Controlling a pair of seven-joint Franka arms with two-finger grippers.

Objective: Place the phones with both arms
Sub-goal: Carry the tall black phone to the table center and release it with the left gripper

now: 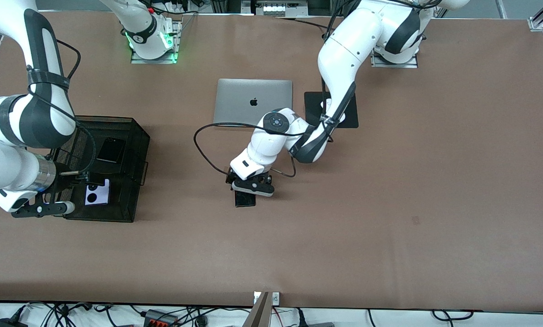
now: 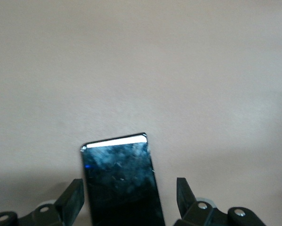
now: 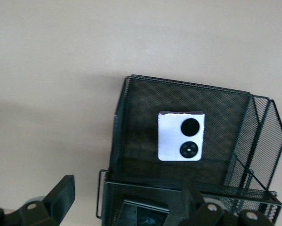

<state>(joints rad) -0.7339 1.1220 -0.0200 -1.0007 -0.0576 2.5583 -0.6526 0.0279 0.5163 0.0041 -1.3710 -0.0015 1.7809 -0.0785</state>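
left wrist view: glossy slim black slab between open gripper fingers

From my end I count three phones: a lilac one, a black folded one, a long black slab. One mesh basket, one laptop, two arms.

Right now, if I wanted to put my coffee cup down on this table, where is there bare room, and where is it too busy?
Bare room: the wide brown table toward the left arm's end, and the strip nearest the front camera. Crowded: the mesh basket under the right gripper, and the middle, where the left gripper straddles the long black phone near the laptop.
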